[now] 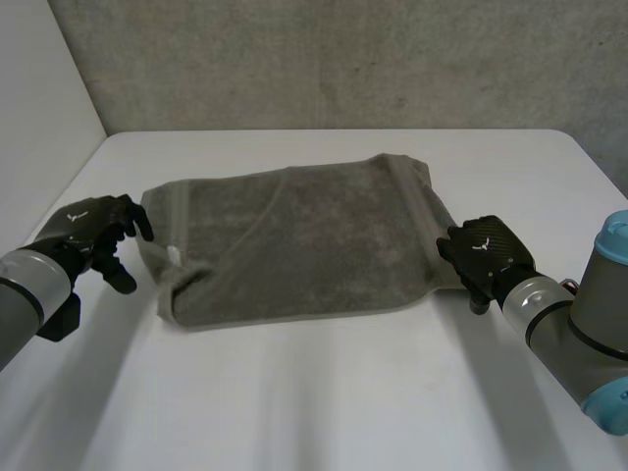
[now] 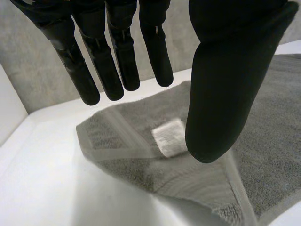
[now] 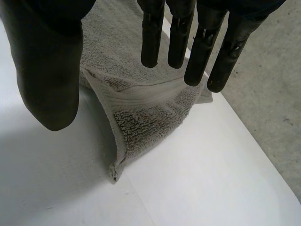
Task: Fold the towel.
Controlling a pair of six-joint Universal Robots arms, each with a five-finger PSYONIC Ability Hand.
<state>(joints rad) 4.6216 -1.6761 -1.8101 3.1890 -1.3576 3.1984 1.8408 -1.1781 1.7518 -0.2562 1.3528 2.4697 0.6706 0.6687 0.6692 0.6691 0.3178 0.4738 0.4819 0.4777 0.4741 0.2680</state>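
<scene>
A grey towel (image 1: 304, 240) lies spread out on the white table (image 1: 324, 392), its near left corner turned over. My left hand (image 1: 103, 231) hovers just off the towel's left edge, fingers straight and spread, holding nothing. In the left wrist view the fingers (image 2: 117, 61) and thumb (image 2: 225, 84) hang apart above the towel's corner (image 2: 155, 155), where a white label (image 2: 169, 137) shows. My right hand (image 1: 484, 252) sits at the towel's right edge, open. The right wrist view has its fingers (image 3: 188, 37) straight above the towel's near right corner (image 3: 141, 117), which lies free on the table.
The table's bare white surface runs in front of the towel and to both sides. A grey wall (image 1: 343, 59) stands behind the table's far edge. A white wall (image 1: 39, 108) borders the left side.
</scene>
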